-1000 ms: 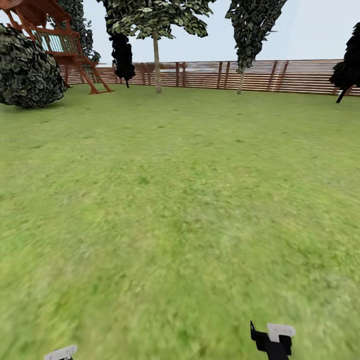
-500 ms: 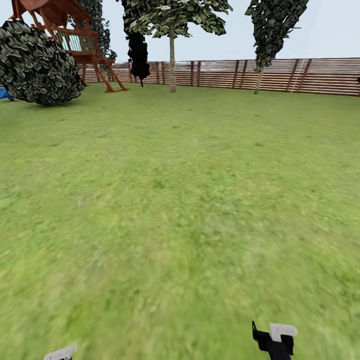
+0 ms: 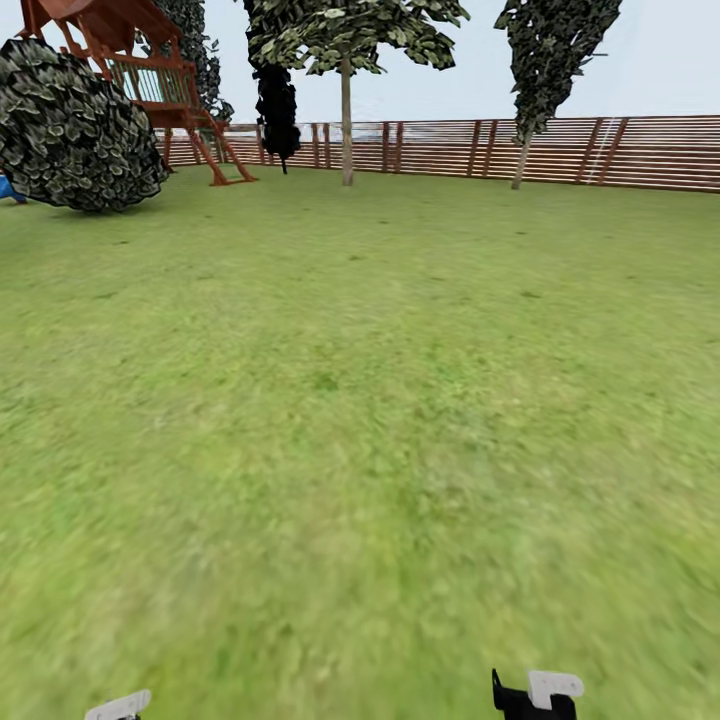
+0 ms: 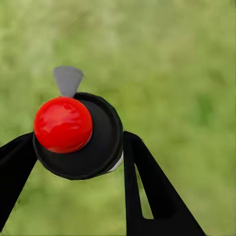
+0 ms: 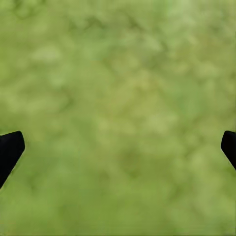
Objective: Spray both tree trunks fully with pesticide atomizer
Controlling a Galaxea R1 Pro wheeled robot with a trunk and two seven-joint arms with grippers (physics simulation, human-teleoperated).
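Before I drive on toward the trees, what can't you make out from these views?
- Atomizer, left wrist view: body hidden beneath its own cap.
- Left gripper, right gripper, head view: cut off by the bottom edge.
- Tree trunks, head view: too small to judge any pesticide cover.
- Grass, right wrist view: blurred.

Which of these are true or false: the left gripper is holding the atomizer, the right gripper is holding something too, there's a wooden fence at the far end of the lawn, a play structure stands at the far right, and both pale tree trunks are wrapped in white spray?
1. The left gripper holds the atomizer. True: its fingers flank the black body with the red cap.
2. The right gripper holds something too. False: its fingers are spread wide with just grass between them.
3. A wooden fence runs along the far end of the lawn. True.
4. A play structure stands at far right. False: the red-brown play structure is at far left.
5. Both tree trunks are wrapped in white spray. False: no white specks are visible.
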